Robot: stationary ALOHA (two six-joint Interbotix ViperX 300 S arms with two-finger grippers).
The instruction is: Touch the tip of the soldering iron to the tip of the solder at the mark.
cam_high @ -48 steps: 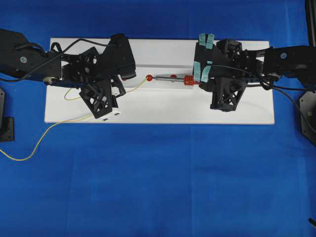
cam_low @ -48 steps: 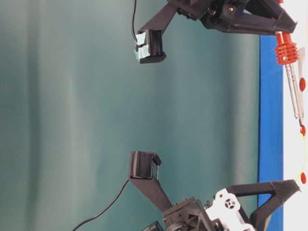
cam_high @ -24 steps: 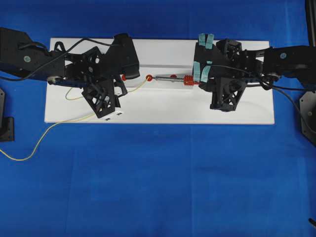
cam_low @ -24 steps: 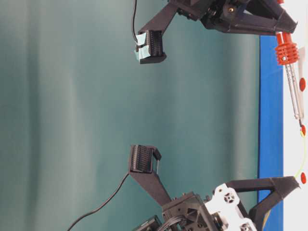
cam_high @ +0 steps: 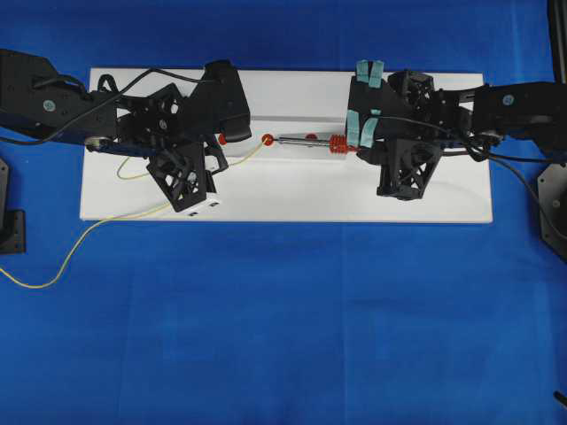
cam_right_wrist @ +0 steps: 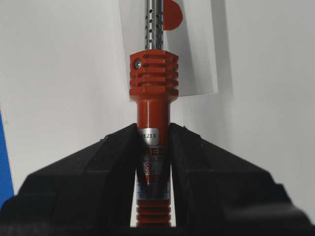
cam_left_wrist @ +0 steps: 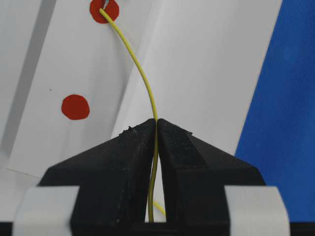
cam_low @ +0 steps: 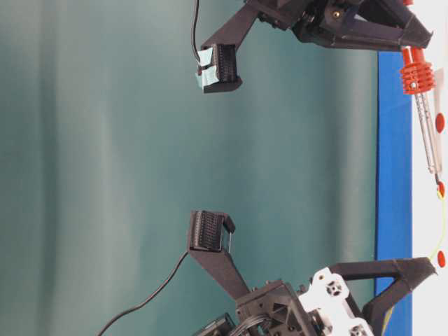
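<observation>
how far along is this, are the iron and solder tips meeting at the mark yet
Done: the left gripper is shut on the solder, the right gripper on the iron. In hand: both tips sit on the red mark. Left: confirming contact, which looks made but is too small to tell.

The desk (cam_high: 283, 336) is covered in a plain blue cloth. A flat white rectangular board (cam_high: 292, 190) lies on it toward the far side, long edge running left to right. Small red round marks sit on the board; one red mark (cam_high: 267, 140) lies near its middle. A thin yellow solder (cam_high: 80, 243) wire trails off the board's left front edge and loops across the blue cloth toward the desk's left edge.
</observation>
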